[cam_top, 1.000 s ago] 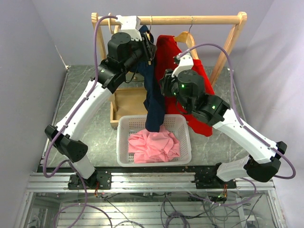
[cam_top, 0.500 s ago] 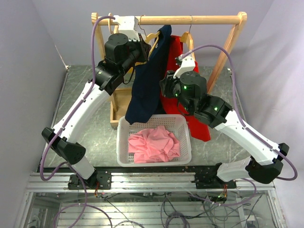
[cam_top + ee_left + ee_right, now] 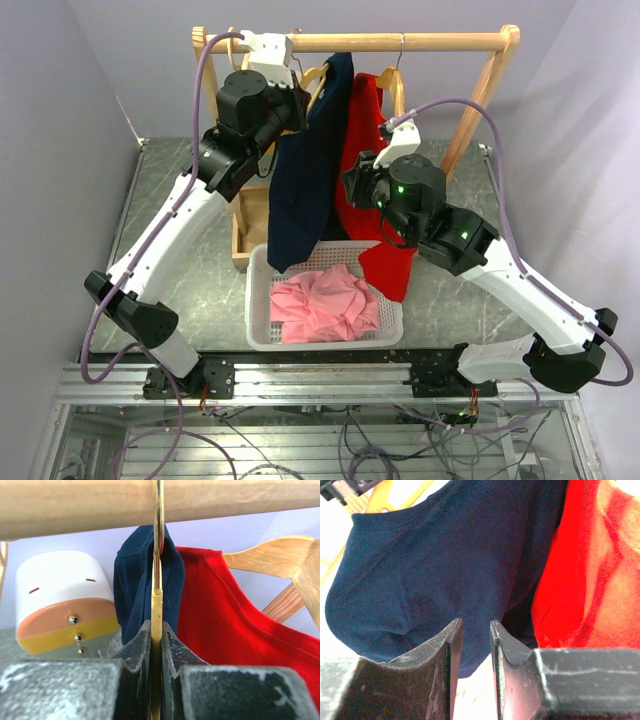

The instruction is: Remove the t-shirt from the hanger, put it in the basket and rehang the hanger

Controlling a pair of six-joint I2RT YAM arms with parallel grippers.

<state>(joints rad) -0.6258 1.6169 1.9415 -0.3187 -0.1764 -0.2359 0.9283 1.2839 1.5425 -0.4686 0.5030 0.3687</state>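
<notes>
Grey marbled counter [image 3: 160, 175] under round wooden rack rail [image 3: 440, 42]. Navy t-shirt [image 3: 305, 170], soft knit, hangs from rail on hanger [image 3: 158, 555]. Red t-shirt [image 3: 365, 140] touching beside it. White lattice plastic basket [image 3: 256, 300] holds crumpled pink cloth [image 3: 320, 305]. Left pincer [image 3: 156, 630] clamped on hanger's thin metal hook. Right pincer [image 3: 475, 625] narrow gap, empty, facing navy fabric.

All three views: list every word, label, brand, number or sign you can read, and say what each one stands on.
None: no readable text in any view.
The navy t-shirt, red t-shirt, pink cloth, white basket, wooden rail and hanger carry no print or label that can be read.
The white, orange and yellow housing shows only slots and screws, no lettering.
</notes>
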